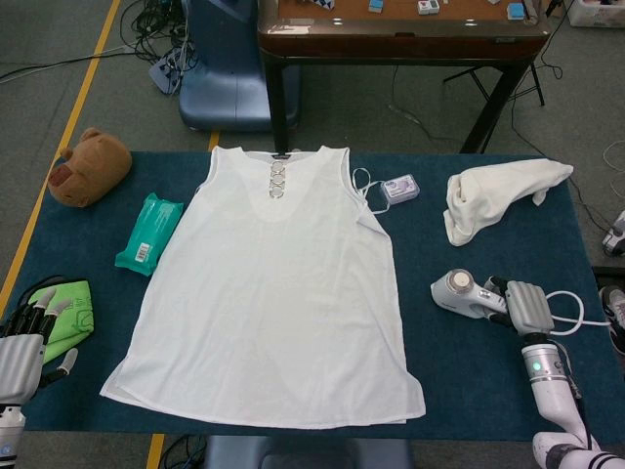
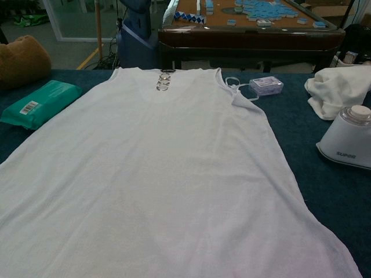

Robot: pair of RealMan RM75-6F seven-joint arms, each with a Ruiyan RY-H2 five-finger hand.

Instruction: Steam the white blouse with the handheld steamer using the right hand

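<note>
The white blouse (image 1: 273, 293) lies flat on the blue table (image 1: 488, 371), neckline toward the far edge; it fills most of the chest view (image 2: 156, 174). My right hand (image 1: 522, 308) grips the white handheld steamer (image 1: 459, 291) just right of the blouse's hem side, its round head pointing left. In the chest view only the steamer head (image 2: 348, 139) shows at the right edge. My left hand (image 1: 24, 342) hovers at the near left corner, fingers apart, holding nothing.
A crumpled white cloth (image 1: 493, 195) lies at the back right, a small clear box (image 1: 400, 189) beside the blouse's shoulder. A teal wipes pack (image 1: 148, 233), a brown plush (image 1: 88, 166) and a green cloth (image 1: 63, 313) sit on the left. A wooden table (image 1: 400, 29) stands behind.
</note>
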